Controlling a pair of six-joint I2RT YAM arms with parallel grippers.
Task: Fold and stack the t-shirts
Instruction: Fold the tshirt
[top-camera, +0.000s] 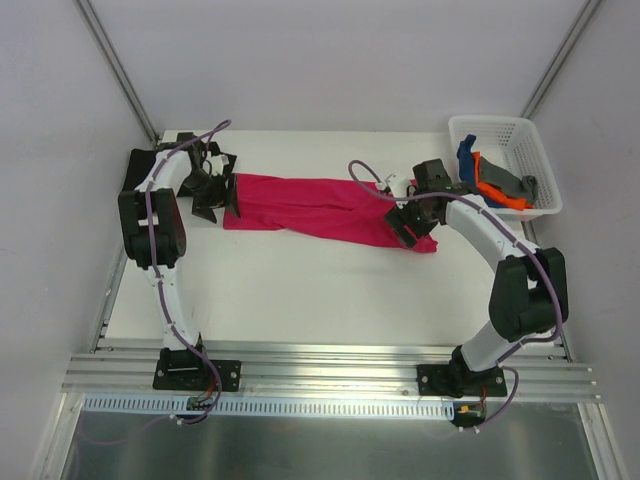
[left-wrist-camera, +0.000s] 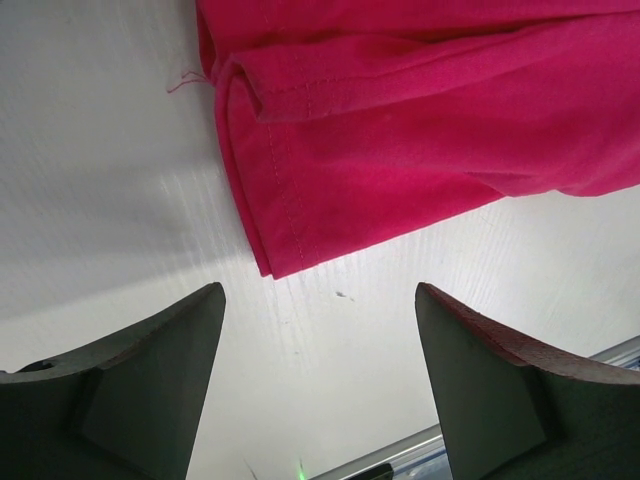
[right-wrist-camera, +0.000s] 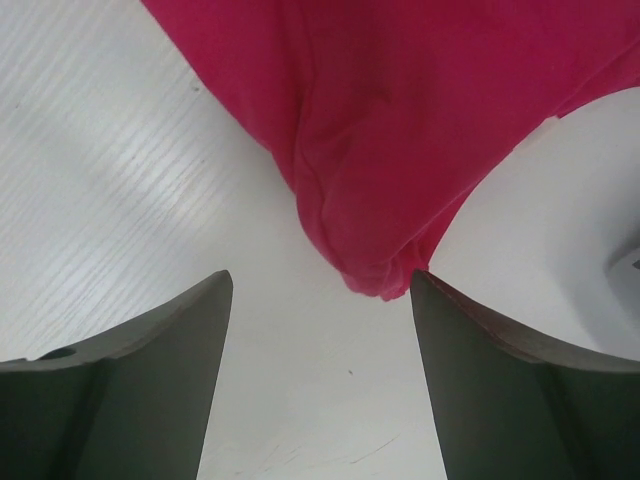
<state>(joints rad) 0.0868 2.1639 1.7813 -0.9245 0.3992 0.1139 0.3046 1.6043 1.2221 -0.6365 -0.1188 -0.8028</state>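
Note:
A crimson-pink t-shirt (top-camera: 320, 207) lies stretched in a long band across the far half of the table. My left gripper (top-camera: 218, 196) is open at its left end; in the left wrist view the shirt's hemmed corner (left-wrist-camera: 400, 130) lies just beyond my spread fingers (left-wrist-camera: 150, 370). My right gripper (top-camera: 412, 222) is open at its right end; in the right wrist view the bunched tip of the shirt (right-wrist-camera: 400, 130) lies just ahead of my fingers (right-wrist-camera: 500, 370). Blue, orange and grey shirts (top-camera: 490, 175) lie in the basket.
A white lattice basket (top-camera: 530, 135) stands at the far right corner of the table. The table's near edge is an aluminium rail (top-camera: 330, 370). Grey walls close in the back and sides.

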